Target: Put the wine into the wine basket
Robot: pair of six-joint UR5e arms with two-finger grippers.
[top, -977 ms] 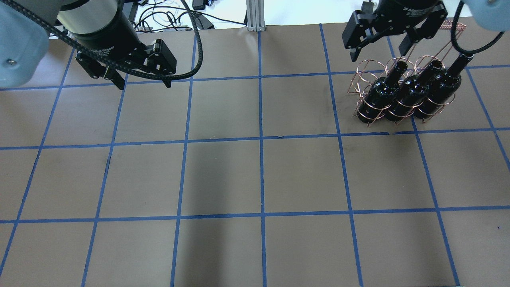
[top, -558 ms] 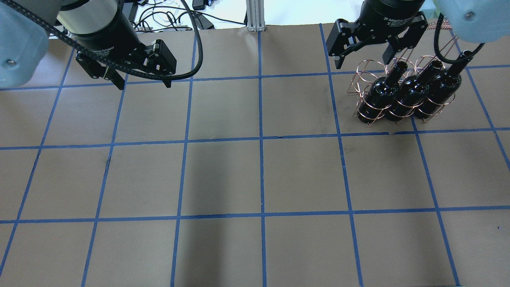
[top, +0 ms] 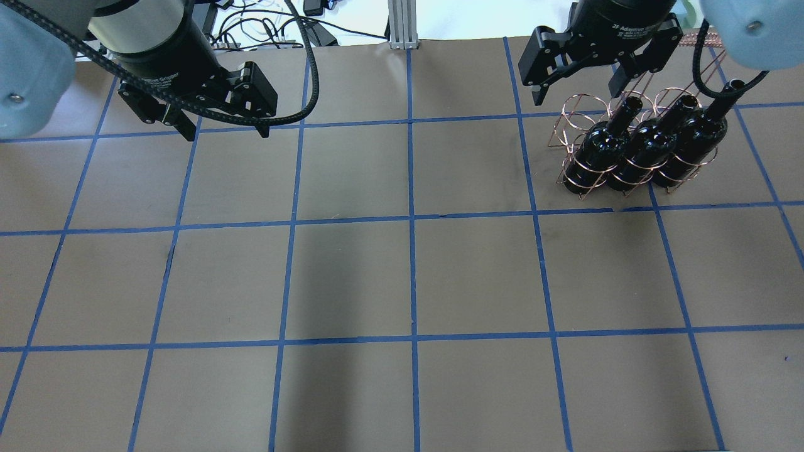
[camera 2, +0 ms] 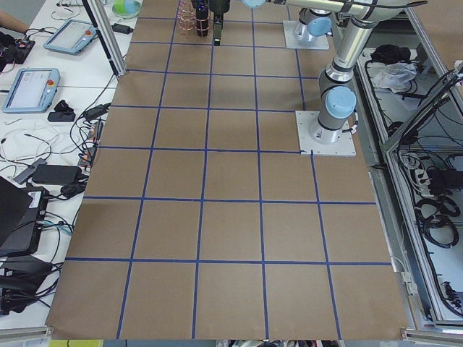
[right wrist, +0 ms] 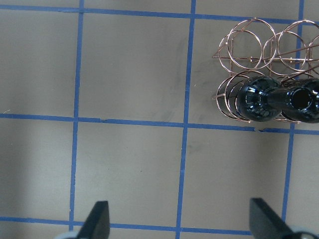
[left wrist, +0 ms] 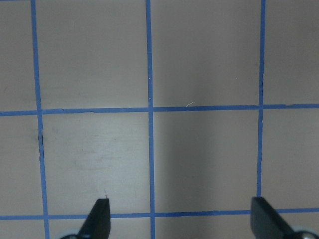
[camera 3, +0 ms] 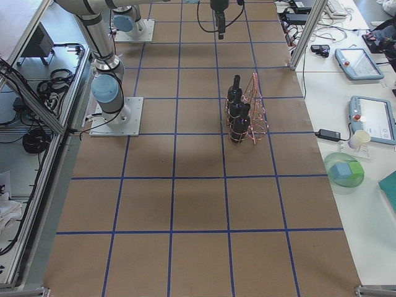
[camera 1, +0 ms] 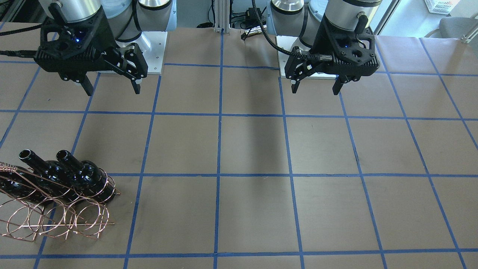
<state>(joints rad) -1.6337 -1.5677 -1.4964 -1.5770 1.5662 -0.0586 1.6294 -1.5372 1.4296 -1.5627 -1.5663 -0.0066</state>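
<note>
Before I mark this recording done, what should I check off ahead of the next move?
1. Three bottles in the basket: ok, all upright in the rings of the robot-side row.
2. Empty right gripper: ok, open, nothing between its fingers.
3. Empty left gripper: ok, open over the table.
4. The right gripper apart from the basket: ok, its wrist view shows the basket below and off to one side.
5. The bottles seated fully down: cannot tell.
</note>
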